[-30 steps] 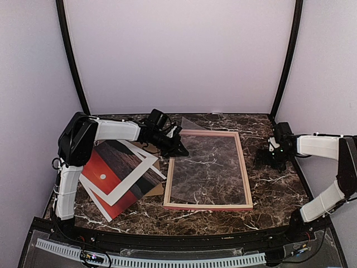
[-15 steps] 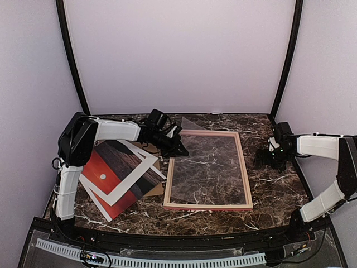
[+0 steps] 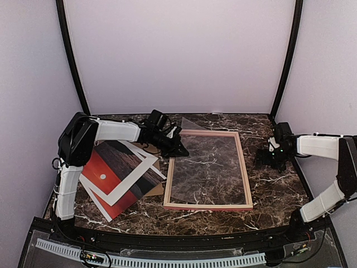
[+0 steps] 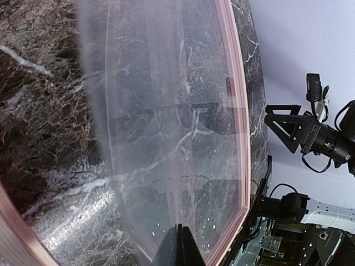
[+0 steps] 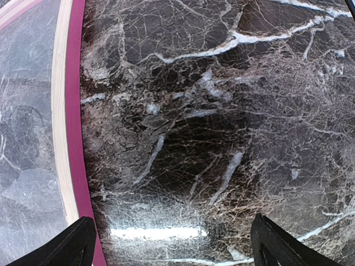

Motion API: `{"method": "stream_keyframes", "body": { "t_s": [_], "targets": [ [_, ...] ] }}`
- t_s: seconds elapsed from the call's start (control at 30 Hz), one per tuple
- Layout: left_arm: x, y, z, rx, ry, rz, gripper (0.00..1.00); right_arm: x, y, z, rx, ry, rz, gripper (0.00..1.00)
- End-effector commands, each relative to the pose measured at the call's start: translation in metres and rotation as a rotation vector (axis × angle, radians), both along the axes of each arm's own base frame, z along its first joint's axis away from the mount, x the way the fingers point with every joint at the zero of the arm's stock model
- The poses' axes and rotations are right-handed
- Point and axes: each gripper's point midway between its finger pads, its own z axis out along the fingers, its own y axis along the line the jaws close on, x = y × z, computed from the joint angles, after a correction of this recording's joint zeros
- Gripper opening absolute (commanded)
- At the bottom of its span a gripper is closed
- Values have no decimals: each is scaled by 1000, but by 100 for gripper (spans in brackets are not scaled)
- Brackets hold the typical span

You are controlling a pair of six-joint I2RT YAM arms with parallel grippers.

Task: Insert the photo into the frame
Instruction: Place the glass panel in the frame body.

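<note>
One frame [image 3: 207,206], one photo [image 3: 97,167], one brown board [image 3: 158,190] (mostly hidden), two arms [image 3: 114,129] [image 3: 318,145].

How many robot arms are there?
2. The left arm reaches in from the left to the far-left corner of the frame. The right arm comes in from the right, with its tip beside the frame.

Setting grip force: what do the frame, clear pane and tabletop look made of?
frame: likely light wood, matte pinkish rails. clear pane: thin plastic or glass, glossy; reflections show. tabletop: dark marble-look, polished; glare patches, possibly laminate.
</note>
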Motion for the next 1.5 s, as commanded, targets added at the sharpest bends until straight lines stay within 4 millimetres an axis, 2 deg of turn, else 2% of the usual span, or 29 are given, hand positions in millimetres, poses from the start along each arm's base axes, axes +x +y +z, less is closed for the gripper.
{"method": "stream_keyframes", "body": {
  "t_s": [0.0, 1.27, 1.47],
  "targets": [
    [-4, -2, 17, -29, -26, 4, 0, 1, 2, -1, 9, -9, 13, 99],
    [-11, -2, 27, -54, -39, 40, 0, 0, 4, -2, 15, -5, 15, 99],
    [-11, -2, 25, -53, -41, 43, 0, 3, 9, 7, 31, -34, 21, 99]
  ]
}}
